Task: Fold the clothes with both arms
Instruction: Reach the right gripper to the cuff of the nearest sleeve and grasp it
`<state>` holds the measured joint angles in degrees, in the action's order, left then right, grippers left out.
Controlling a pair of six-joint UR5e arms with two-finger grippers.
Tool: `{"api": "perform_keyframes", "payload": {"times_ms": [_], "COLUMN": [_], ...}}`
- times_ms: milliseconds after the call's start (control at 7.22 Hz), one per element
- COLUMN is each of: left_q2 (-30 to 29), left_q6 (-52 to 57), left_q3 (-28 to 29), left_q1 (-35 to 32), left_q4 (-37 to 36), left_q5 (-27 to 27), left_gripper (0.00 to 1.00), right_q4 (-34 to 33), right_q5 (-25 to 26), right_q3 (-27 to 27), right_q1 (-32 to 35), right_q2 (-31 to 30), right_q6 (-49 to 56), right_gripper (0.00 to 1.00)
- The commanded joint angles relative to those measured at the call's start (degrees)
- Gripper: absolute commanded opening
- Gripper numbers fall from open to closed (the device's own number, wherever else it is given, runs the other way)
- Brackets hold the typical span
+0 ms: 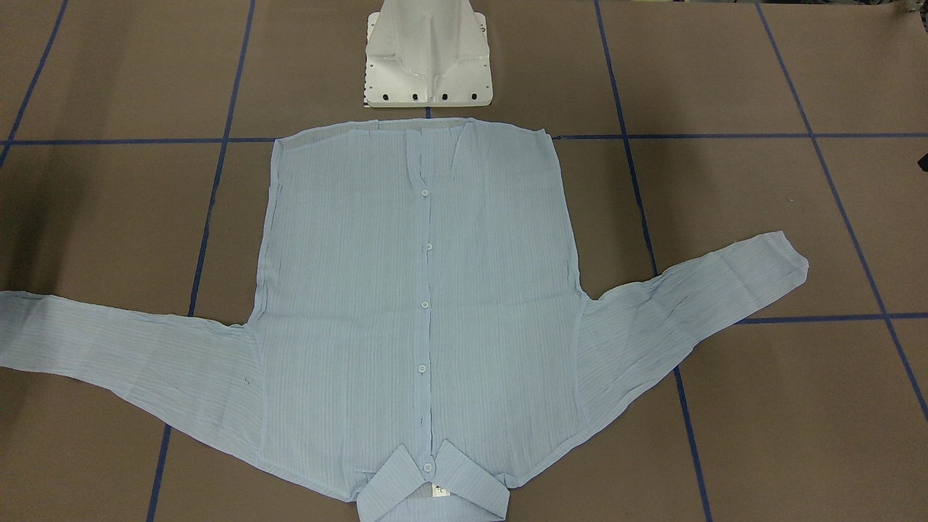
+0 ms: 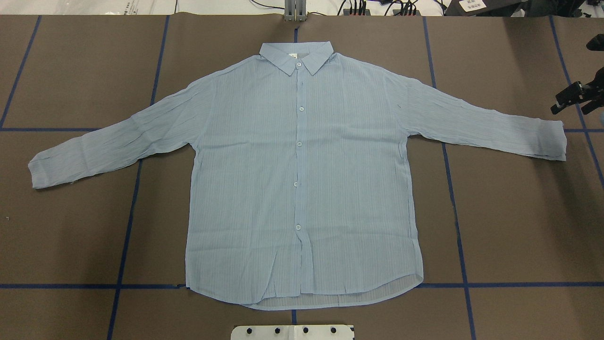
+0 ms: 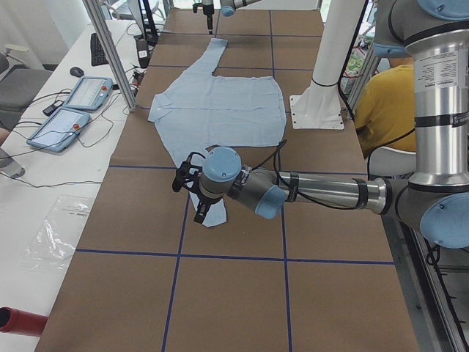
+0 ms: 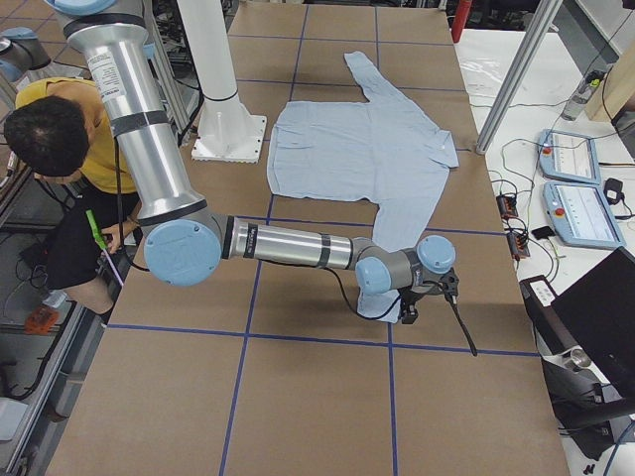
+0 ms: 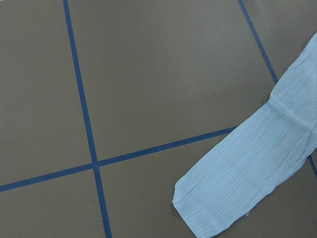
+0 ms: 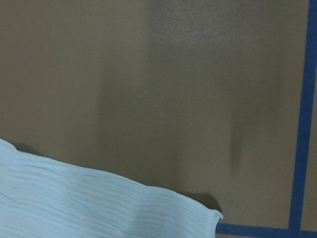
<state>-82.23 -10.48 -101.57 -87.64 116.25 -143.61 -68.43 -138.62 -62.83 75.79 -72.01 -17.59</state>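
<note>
The light-blue shirt (image 2: 302, 179) lies flat and buttoned, front up, with its collar (image 2: 296, 55) at the far edge and its hem toward the robot base. Both sleeves spread outward. In the exterior left view my left gripper (image 3: 189, 194) hovers above the left cuff (image 5: 233, 188); it is open. My right gripper (image 2: 573, 106) shows at the overhead view's right edge, just beyond the right cuff (image 2: 547, 139), two black fingers apart and nothing between them. The right wrist view shows only that cuff (image 6: 124, 208) on the mat.
Blue tape lines (image 2: 127, 226) divide the brown mat into squares. The white pedestal base (image 1: 428, 65) stands at the shirt's hem. A person in a yellow top (image 4: 60, 139) sits behind the robot. Control tablets (image 3: 73, 110) and cables lie on the side bench.
</note>
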Motion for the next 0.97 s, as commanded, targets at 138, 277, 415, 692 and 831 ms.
{"api": "perform_keyframes", "payload": {"times_ms": [138,277,415,692,831], "left_q2": [-0.03,-0.03,-0.03,-0.03,-0.03], "left_q6": [0.02,0.02,0.02,0.02,0.11], "left_q3": [0.05,0.05,0.05,0.05,0.05], "left_q1": [0.01,0.01,0.01,0.01,0.01], "left_q4": [-0.06,-0.06,0.03,0.03,0.03], "left_q5": [-0.09,-0.09,-0.09,-0.09,-0.09], "left_gripper": [1.0,1.0,1.0,1.0,1.0], "right_q4": [0.49,0.49,0.49,2.49,2.77], "right_q5": [1.24,1.69,1.86,2.13,2.13], "right_q3": [1.92,2.53,2.8,4.11,5.07], "right_q1": [-2.3,-2.66,-2.66,-2.57,-2.66], "right_q2": [0.99,0.99,0.9,0.12,0.2], "right_q6": [-7.28,-7.28,-7.28,-7.28,-7.28], "right_gripper": [0.9,0.89,0.86,0.85,0.83]}}
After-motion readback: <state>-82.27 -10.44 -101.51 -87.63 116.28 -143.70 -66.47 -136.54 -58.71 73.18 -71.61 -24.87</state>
